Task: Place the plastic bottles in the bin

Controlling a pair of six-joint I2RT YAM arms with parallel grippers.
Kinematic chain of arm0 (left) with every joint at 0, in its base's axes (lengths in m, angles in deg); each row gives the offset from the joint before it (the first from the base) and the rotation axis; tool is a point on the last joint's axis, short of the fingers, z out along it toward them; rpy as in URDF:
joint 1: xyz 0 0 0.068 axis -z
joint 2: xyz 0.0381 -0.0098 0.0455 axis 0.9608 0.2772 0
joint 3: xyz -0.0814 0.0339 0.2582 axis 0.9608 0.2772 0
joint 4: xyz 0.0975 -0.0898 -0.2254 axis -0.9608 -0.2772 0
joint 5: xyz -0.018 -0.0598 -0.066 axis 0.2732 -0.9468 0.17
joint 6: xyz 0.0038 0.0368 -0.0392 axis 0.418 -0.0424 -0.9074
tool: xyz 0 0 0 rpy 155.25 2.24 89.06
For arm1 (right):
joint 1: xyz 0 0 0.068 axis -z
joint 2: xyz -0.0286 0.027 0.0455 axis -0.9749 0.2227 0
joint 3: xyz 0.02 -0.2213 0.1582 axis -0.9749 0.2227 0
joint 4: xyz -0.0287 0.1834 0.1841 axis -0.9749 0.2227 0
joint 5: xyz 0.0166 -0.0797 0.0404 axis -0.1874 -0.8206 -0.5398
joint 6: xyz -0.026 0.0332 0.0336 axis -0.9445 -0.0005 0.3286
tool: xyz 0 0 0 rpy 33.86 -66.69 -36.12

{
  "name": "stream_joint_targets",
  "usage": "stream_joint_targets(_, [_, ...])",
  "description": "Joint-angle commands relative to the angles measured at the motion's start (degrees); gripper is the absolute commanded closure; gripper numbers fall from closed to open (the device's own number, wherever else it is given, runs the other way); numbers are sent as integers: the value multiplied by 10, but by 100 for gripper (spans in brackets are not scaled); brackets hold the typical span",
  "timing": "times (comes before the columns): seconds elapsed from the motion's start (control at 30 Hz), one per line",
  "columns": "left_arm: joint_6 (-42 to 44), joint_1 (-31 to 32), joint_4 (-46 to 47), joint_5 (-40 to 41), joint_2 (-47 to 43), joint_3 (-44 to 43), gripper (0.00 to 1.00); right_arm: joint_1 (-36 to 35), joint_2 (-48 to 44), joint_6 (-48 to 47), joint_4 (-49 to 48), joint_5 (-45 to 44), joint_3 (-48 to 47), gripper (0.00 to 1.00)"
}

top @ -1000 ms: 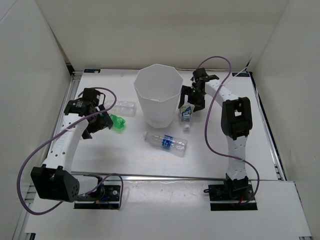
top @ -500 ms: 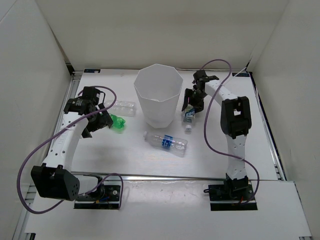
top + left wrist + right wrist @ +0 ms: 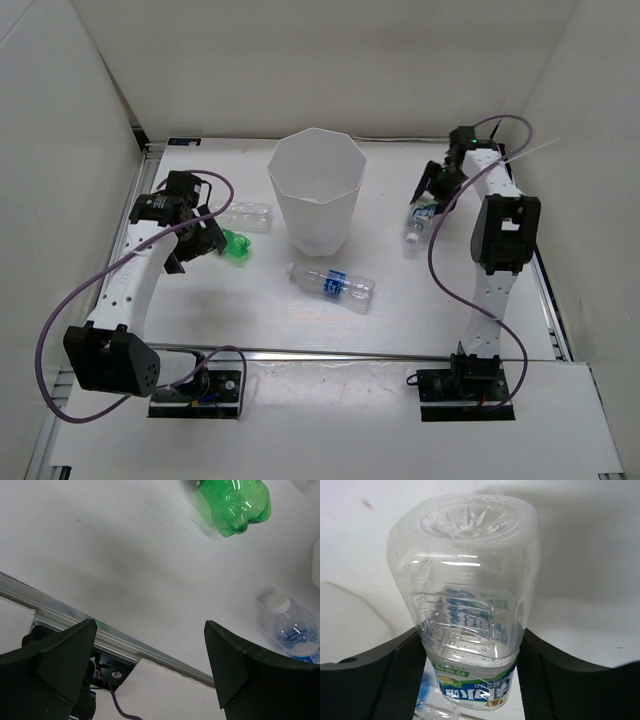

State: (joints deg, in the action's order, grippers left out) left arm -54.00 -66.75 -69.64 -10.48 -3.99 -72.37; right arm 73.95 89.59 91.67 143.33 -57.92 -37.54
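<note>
The white faceted bin (image 3: 318,215) stands at the middle back of the table. My right gripper (image 3: 437,190) is to its right, shut on a clear bottle with a blue-and-white label (image 3: 417,220). In the right wrist view that bottle (image 3: 467,605) fills the gap between both pads (image 3: 405,675), base pointing toward the camera. A second labelled bottle (image 3: 333,285) lies in front of the bin. A green bottle (image 3: 236,246) and a clear unlabelled bottle (image 3: 246,214) lie left of the bin. My left gripper (image 3: 196,236) hangs open just left of the green bottle (image 3: 235,502), nothing between its fingers (image 3: 65,655).
White walls close the table in at the back and both sides. A metal rail (image 3: 350,352) runs along the near edge by the arm bases. Purple cables (image 3: 440,250) loop off both arms. The left wrist view also catches the lying labelled bottle's white cap (image 3: 276,603).
My right gripper shut on the labelled bottle beside the bin and has carried it to the right, away from the bin. The left arm has barely moved.
</note>
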Motion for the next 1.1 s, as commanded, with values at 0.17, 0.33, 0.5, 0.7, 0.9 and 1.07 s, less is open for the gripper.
stream_joint_targets(0.17, [-6,-3,34,-23,18,-19,0,71,-99,43,-24,219,-174,60])
stream_joint_targets(0.33, [-6,-3,34,-28,30,-31,0,83,-132,111,-124,345,-230,62])
stream_joint_targets(0.5, [-6,-3,34,-28,30,-31,0,76,-146,234,-240,458,-239,62])
stream_joint_targets(0.7, [-6,-3,34,-28,30,-31,0,23,-158,257,-310,494,-253,62])
stream_joint_targets(0.9, [-6,-3,29,-33,30,-41,0,-56,-158,215,-308,493,-248,62])
stream_joint_targets(1.07, [-6,-3,23,-39,18,-36,0,-112,-164,121,-267,421,-243,60])
